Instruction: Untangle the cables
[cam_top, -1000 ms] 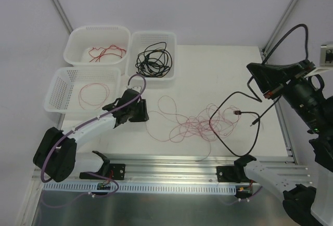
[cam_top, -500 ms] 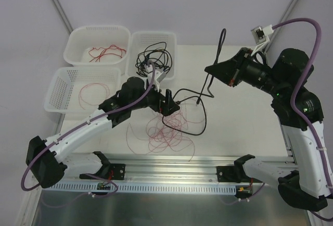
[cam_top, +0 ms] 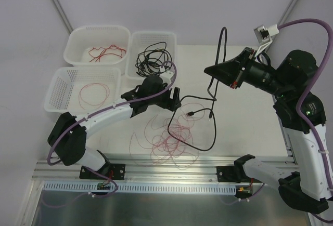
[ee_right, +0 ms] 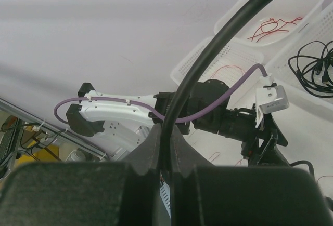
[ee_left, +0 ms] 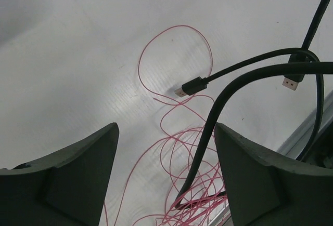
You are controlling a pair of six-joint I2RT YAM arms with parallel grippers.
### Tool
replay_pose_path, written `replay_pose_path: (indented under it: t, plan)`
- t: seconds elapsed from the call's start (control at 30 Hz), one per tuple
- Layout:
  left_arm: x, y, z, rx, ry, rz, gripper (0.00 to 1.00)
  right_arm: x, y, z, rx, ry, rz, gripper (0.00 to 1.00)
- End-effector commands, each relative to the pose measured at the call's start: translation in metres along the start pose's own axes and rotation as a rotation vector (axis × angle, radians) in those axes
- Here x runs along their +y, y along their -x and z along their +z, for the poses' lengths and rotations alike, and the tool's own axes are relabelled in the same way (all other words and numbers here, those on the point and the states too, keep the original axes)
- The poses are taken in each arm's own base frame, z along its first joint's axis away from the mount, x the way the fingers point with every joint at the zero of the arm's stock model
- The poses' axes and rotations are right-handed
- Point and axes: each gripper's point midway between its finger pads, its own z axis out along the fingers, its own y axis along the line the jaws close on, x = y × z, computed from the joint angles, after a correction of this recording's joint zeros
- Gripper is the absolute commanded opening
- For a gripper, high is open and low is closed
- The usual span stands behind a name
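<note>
A tangle of thin red wires [cam_top: 169,140] lies on the table's near middle. A long black cable [cam_top: 207,127] loops through it, with two plug ends [cam_top: 190,113] lying free; its plug shows in the left wrist view [ee_left: 188,87]. My right gripper [cam_top: 209,70] is shut on the black cable [ee_right: 218,44] and holds it high above the table. My left gripper [cam_top: 174,101] is open and empty just above the tangle, its jaws apart on either side of the black cable [ee_left: 208,137] and red wires [ee_left: 177,143].
Three white baskets stand at the back left: one [cam_top: 73,47] with red wires, one [cam_top: 167,39] with coiled black cables, one [cam_top: 57,88] with a red loop. An aluminium rail [cam_top: 182,166] runs along the near edge.
My left arm has swung right and forward over the tangle. The right gripper stays raised with the black cable. The cable's loop and the red wires have shifted to the left.
</note>
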Motion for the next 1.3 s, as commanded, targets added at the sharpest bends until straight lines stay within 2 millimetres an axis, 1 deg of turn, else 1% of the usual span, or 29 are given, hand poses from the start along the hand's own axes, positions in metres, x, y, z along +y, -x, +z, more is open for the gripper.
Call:
replay_pose_path:
  t: [0.0,0.07,0.1,0.13,0.27,0.33,0.4,0.43,0.47,0.5,0.53,0.57,0.6,0.63,0.67,0.7,0.73,0.77,0.8,0.83,0.87,0.9,0.97,1.0,1.07,1.1,1.13,1.2,1.27]
  plan:
    - [-0.032,0.026,0.003,-0.062,-0.110,0.036,0.72,0.027,0.020,-0.011,-0.074,0.081,-0.072,0.01]
    - [-0.038,0.017,0.006,-0.039,-0.141,0.037,0.67,0.025,0.020,-0.012,-0.076,0.070,-0.078,0.01]
    - [-0.043,0.016,0.006,-0.037,-0.161,0.038,0.66,0.024,0.020,-0.012,-0.078,0.064,-0.081,0.00]
    - [-0.045,0.007,0.008,-0.017,-0.178,0.035,0.66,0.024,0.019,-0.012,-0.075,0.063,-0.082,0.01]
    - [-0.049,-0.011,0.015,0.024,-0.193,0.018,0.60,0.024,0.019,-0.013,-0.080,0.063,-0.085,0.01]
    - [-0.045,-0.018,0.018,0.038,-0.176,0.014,0.42,0.024,0.019,-0.014,-0.080,0.055,-0.090,0.00]
    - [-0.041,-0.015,0.016,0.021,-0.155,0.025,0.23,0.018,0.017,-0.016,-0.079,0.028,-0.118,0.01]
    - [-0.040,-0.012,0.012,0.015,-0.142,0.038,0.09,0.010,0.009,-0.017,-0.056,-0.003,-0.113,0.00]
    - [-0.038,-0.005,0.008,-0.002,-0.122,0.049,0.04,0.003,0.005,-0.019,-0.049,-0.032,-0.125,0.01]
    - [-0.042,0.014,0.000,-0.041,-0.119,0.068,0.00,-0.011,0.001,-0.020,-0.049,-0.091,-0.148,0.01]
    - [-0.045,0.031,-0.013,-0.088,-0.113,0.107,0.00,-0.028,-0.015,-0.024,-0.019,-0.146,-0.141,0.01]
    - [-0.035,0.036,-0.022,-0.086,-0.048,0.125,0.00,-0.043,-0.026,-0.025,0.000,-0.194,-0.140,0.01]
    - [-0.039,0.061,-0.035,-0.136,-0.033,0.151,0.00,-0.063,-0.032,-0.029,-0.001,-0.277,-0.160,0.01]
    - [-0.038,0.079,-0.052,-0.184,-0.007,0.199,0.00,-0.087,-0.057,-0.034,0.052,-0.348,-0.132,0.01]
    - [-0.035,0.087,-0.063,-0.193,0.025,0.221,0.00,-0.100,-0.068,-0.038,0.071,-0.396,-0.126,0.01]
    - [-0.039,0.118,-0.088,-0.277,0.048,0.241,0.00,-0.116,-0.079,-0.044,0.088,-0.462,-0.120,0.01]
    - [-0.041,0.130,-0.100,-0.311,0.059,0.277,0.00,-0.133,-0.100,-0.049,0.130,-0.507,-0.106,0.01]
    - [-0.045,0.141,-0.113,-0.343,0.060,0.294,0.00,-0.144,-0.108,-0.053,0.139,-0.548,-0.104,0.01]
    - [-0.054,0.161,-0.138,-0.405,0.053,0.307,0.00,-0.152,-0.117,-0.055,0.156,-0.572,-0.095,0.01]
    - [-0.062,0.170,-0.151,-0.437,0.043,0.328,0.00,-0.155,-0.123,-0.059,0.156,-0.582,-0.088,0.01]
    - [-0.081,0.182,-0.168,-0.482,0.004,0.336,0.00,-0.165,-0.136,-0.060,0.184,-0.604,-0.073,0.01]
    - [-0.094,0.186,-0.182,-0.510,-0.035,0.368,0.00,-0.167,-0.140,-0.061,0.188,-0.606,-0.069,0.01]
    - [-0.123,0.186,-0.197,-0.535,-0.130,0.402,0.00,-0.172,-0.147,-0.062,0.199,-0.614,-0.055,0.01]
    - [-0.129,0.184,-0.197,-0.530,-0.154,0.412,0.00,-0.172,-0.148,-0.061,0.199,-0.615,-0.050,0.01]
    - [-0.124,0.183,-0.191,-0.519,-0.117,0.410,0.00,-0.172,-0.147,-0.061,0.197,-0.616,-0.056,0.01]
    - [-0.121,0.176,-0.185,-0.478,-0.090,0.411,0.00,-0.170,-0.142,-0.062,0.188,-0.617,-0.067,0.01]
    - [-0.125,0.174,-0.188,-0.470,-0.086,0.423,0.00,-0.169,-0.138,-0.063,0.180,-0.620,-0.077,0.01]
    - [-0.148,0.175,-0.211,-0.516,-0.134,0.457,0.00,-0.167,-0.128,-0.069,0.155,-0.644,-0.113,0.01]
    - [-0.144,0.188,-0.229,-0.576,-0.089,0.474,0.00,-0.167,-0.118,-0.074,0.135,-0.670,-0.145,0.00]
